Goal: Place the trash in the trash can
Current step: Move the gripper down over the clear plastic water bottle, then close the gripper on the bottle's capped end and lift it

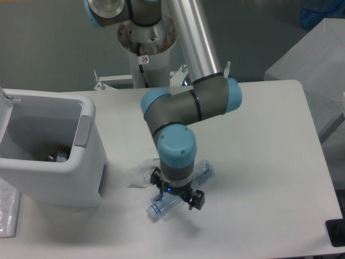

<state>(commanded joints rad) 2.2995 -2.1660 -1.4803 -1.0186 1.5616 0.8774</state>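
Hand (177, 195) poised over plastic bottle (180, 191) lying right of trash can (81, 181); fingers open, not gripping.

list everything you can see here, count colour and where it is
bottle: 1, clear with blue cap, lying on the table under the hand, middle hidden
wrapper: 1, crumpled clear plastic, on the table just right of the bin, partly hidden by the arm
trash can: 1, white with a grey panel, left side of the table, open, small items inside
table: 1, white, fills most of the view
mounting column: 1, white and metal, behind the table's far edge
arm: 1, grey with light blue joint caps, reaching down over the bottle
hand: 1, black, directly over the bottle; open
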